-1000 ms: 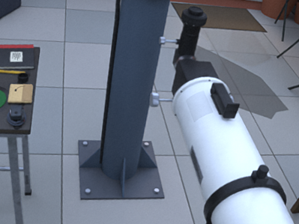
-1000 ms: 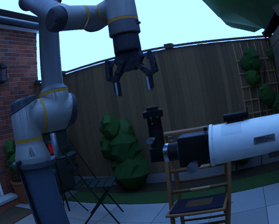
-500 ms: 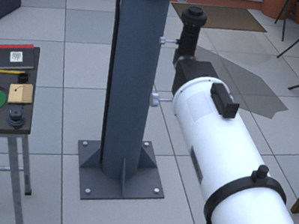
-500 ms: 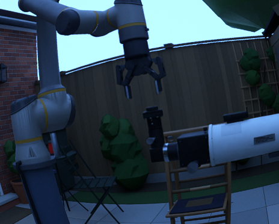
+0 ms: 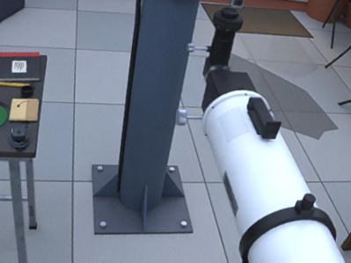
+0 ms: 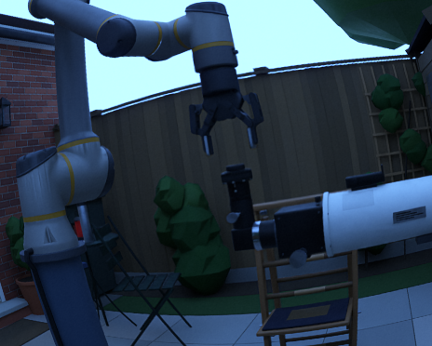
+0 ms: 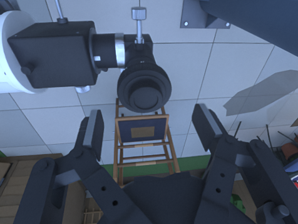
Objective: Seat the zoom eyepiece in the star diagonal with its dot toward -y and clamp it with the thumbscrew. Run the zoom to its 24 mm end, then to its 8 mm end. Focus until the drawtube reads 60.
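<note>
At the back end of the white telescope tube (image 5: 269,184), the black zoom eyepiece (image 6: 238,188) stands upright in the star diagonal (image 6: 243,232). A silver thumbscrew (image 7: 137,18) sticks out from the diagonal's side. A focus knob (image 5: 181,116) sits on the focuser housing (image 7: 53,53). My gripper (image 6: 228,139) hangs open and empty above the eyepiece, pointing down. In the wrist camera the eyepiece top (image 7: 144,89) lies just ahead of my fingers (image 7: 150,125).
A wooden fence and bushes stand behind. The blue-grey pier (image 5: 156,90) rises beside the diagonal on a bolted base plate. A wooden chair (image 6: 307,302) stands under the focuser. A small table (image 5: 4,102) with tools sits to the left.
</note>
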Action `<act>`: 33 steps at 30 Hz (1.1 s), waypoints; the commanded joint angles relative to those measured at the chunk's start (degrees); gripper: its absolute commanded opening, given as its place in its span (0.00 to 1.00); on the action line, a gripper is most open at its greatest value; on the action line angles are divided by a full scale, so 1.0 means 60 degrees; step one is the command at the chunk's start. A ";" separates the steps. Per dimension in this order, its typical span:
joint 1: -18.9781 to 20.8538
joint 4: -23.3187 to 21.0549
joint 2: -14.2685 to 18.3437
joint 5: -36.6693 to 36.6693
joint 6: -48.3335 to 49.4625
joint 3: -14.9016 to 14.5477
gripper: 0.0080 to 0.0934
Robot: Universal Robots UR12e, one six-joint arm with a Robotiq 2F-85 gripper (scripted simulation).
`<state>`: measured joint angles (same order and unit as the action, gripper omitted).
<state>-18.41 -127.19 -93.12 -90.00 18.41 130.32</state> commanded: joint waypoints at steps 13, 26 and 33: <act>0.0092 -0.0024 0.0008 0.0000 -0.0095 0.0001 0.94; 0.0096 -0.0455 0.0262 0.0000 -0.0098 0.0185 0.94; 0.0097 -0.0849 0.0502 0.0000 -0.0098 0.0336 0.94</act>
<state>-17.83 -132.31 -90.06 -90.00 17.82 132.41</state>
